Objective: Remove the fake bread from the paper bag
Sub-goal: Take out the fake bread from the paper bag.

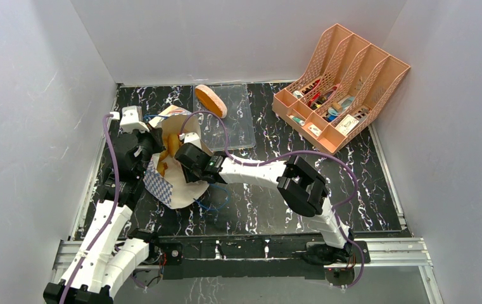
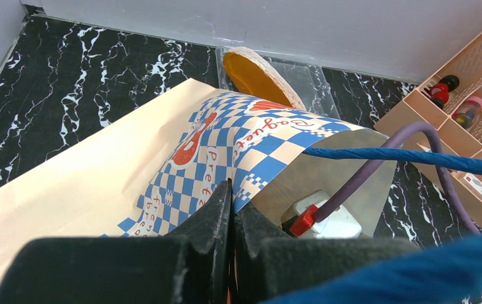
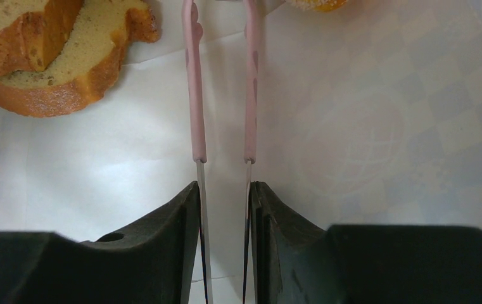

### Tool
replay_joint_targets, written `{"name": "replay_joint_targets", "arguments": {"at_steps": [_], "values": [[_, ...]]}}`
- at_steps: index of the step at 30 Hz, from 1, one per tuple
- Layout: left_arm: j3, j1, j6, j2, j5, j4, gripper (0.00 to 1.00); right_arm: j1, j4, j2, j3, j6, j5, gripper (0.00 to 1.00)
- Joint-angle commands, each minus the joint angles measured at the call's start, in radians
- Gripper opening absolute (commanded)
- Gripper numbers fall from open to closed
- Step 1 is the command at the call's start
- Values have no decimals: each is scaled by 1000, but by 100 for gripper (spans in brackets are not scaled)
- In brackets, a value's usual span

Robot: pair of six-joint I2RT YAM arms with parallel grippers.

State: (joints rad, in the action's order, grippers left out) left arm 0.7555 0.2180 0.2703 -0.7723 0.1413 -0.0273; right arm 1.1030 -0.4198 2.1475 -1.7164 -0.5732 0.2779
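Left claw [image 2: 232, 190] pinches one paper bag [image 2: 99, 171]; right claw [image 3: 223, 187] grips one tongs [image 3: 195, 114]; one loaf [image 1: 211, 100] outside.

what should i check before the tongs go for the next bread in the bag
1. Left gripper pinching the paper bag rim: ok.
2. Right gripper clamped on the tongs: ok.
3. Bread between the tong tips: not ok, the bread slice lies left of them.
4. Bare room on the clear tray beside the loaf: ok.
5. Number of pieces left in the bag: cannot tell.
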Motion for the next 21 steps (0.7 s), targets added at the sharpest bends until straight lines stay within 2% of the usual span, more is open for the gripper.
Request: {"name": "replay_joint_targets", "arguments": {"at_steps": [1, 21], "values": [[24, 1, 18, -8, -33, -13, 0, -9, 57, -42, -13, 10, -12, 31], [21, 0, 33, -19, -54, -10, 0, -10, 79, 30, -83, 35, 59, 34]]}}
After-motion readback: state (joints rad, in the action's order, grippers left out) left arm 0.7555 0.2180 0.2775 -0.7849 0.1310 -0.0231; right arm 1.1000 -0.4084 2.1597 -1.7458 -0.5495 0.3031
